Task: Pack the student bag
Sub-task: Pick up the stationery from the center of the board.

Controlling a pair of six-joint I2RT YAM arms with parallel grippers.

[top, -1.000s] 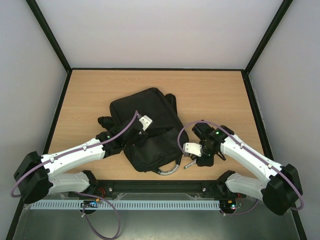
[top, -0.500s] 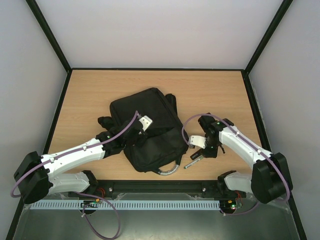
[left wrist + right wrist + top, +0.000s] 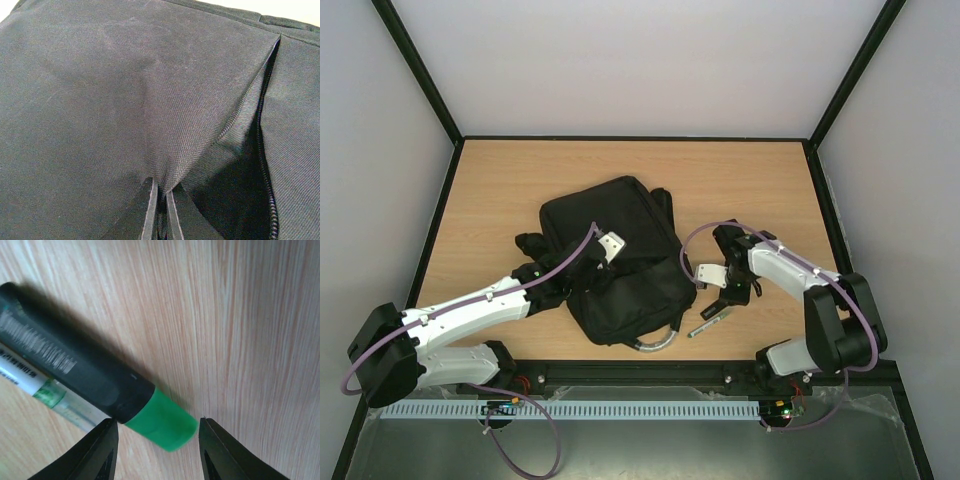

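Pinching a fold of black fabric, the left gripper [image 3: 159,212] is clamped on the student bag [image 3: 620,255], which lies slumped mid-table [image 3: 750,190] with its zip gaping. The right wrist view shows the right gripper [image 3: 156,432], jaws parted, straddling a green-capped marker [image 3: 75,367] right of the bag.

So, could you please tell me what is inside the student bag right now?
The left tool pinches a fold of the student bag beside the zip; the gap there shows only dark shadow. Any contents are hidden by the fabric.
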